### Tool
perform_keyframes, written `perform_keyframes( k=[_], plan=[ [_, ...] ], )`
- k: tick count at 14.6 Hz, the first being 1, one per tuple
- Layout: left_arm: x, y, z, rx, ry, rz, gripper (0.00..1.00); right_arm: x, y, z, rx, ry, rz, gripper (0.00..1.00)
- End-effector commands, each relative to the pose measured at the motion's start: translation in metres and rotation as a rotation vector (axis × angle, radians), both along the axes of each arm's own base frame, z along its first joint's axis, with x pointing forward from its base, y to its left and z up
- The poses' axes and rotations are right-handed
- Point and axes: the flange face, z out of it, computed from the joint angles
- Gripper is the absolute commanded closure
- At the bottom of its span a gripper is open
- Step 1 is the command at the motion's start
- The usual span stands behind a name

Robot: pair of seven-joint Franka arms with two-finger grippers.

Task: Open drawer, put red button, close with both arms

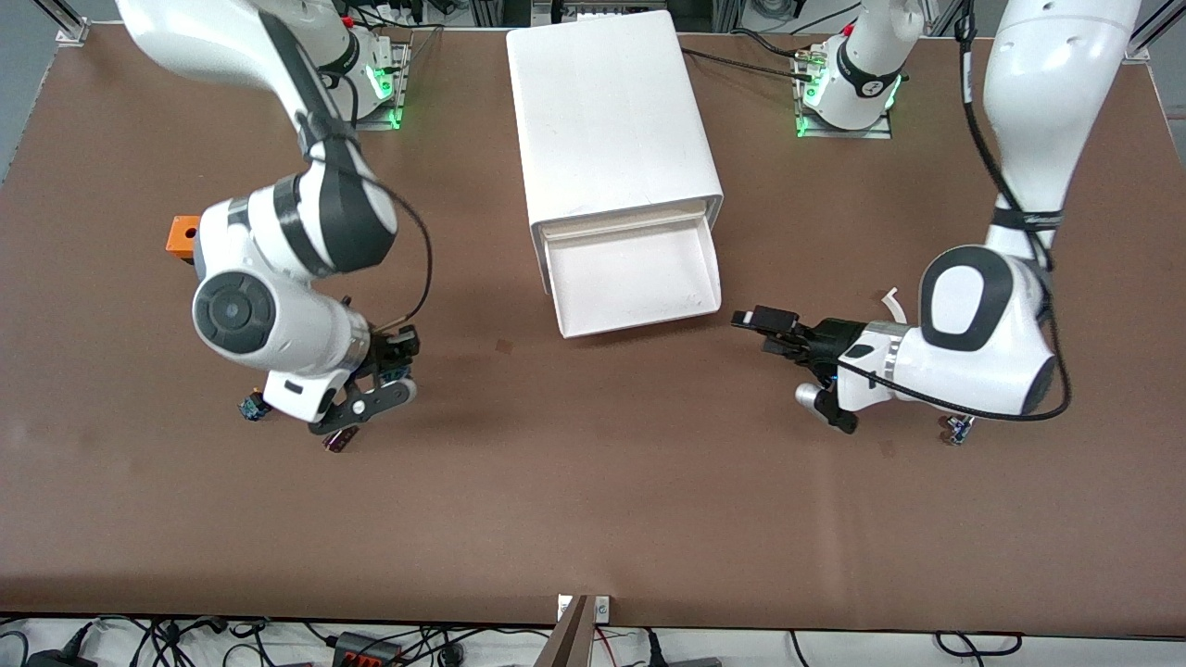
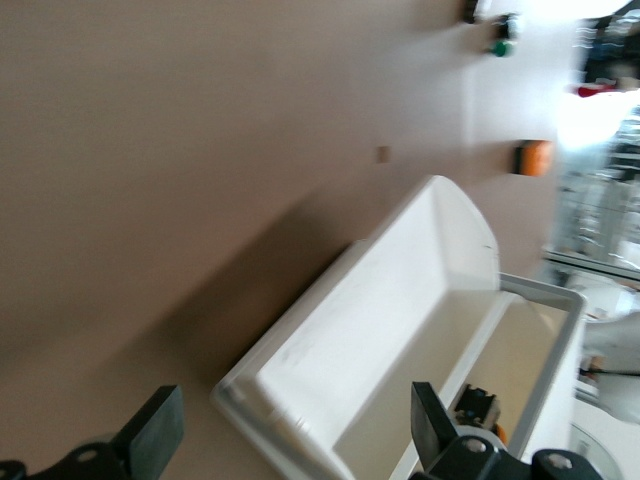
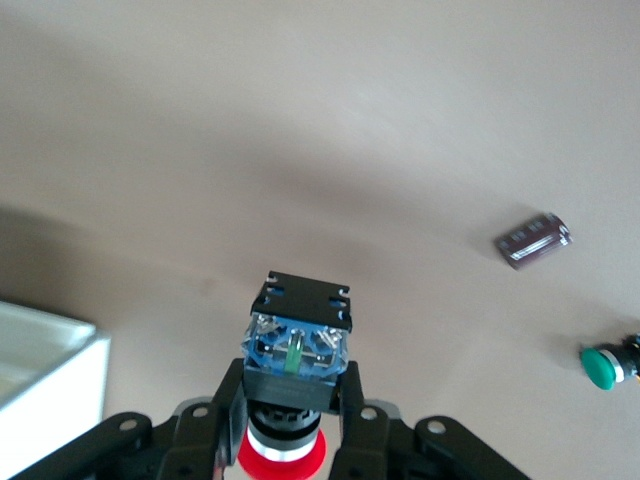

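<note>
Right gripper (image 3: 292,425), fingers pinching the red button (image 3: 290,385) above the bench (image 1: 593,519), should carry it level over the open drawer (image 1: 635,278); left gripper (image 1: 774,332) moves beside the drawer, fingers spread.

Two robot arms, each with one gripper: the left gripper (image 1: 764,329) and the right gripper (image 1: 384,371); one white cabinet (image 1: 607,120) on the surface (image 1: 593,500), with one drawer (image 1: 635,276) pulled open and nothing lying in it; two push buttons, one red button (image 3: 285,440) and one green button (image 3: 603,366); one small dark cylinder (image 3: 535,240); one orange block (image 1: 182,235); one small part (image 1: 956,428) under the left arm, too small to tell what it is.
</note>
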Motion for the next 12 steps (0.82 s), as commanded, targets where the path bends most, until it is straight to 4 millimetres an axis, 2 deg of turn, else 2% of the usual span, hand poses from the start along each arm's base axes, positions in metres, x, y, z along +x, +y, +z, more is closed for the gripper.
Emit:
perform_keyframes(
  k=[1,2,4,5,6,7,10,12],
  plan=[
    [0.005,0.015,0.028,0.289,-0.012,-0.009,0.0,-0.02,0.057,0.03,0.018,-0.025,0.004,1.0],
    [0.004,0.024,0.033,0.407,-0.05,-0.038,0.0,-0.033,0.081,0.04,0.028,-0.04,0.035,1.0],
    [0.009,0.052,0.028,0.631,-0.115,-0.098,0.0,-0.056,0.132,0.057,0.059,-0.099,0.105,1.0],
    [0.013,0.066,0.027,0.728,-0.143,-0.127,0.0,-0.067,0.156,0.06,0.072,-0.117,0.118,1.0],
    [0.015,0.074,0.028,0.774,-0.159,-0.139,0.0,-0.074,0.173,0.051,0.071,-0.116,0.096,1.0],
    [0.018,0.078,0.038,0.779,-0.178,-0.127,0.0,-0.082,0.189,0.048,0.081,-0.131,0.071,1.0],
    [0.028,0.097,0.108,0.768,-0.28,-0.038,0.0,-0.101,0.229,0.029,0.089,-0.155,0.07,1.0],
    [0.028,0.095,0.147,0.746,-0.341,0.002,0.0,-0.11,0.246,0.016,0.095,-0.158,0.058,1.0]
  ],
)
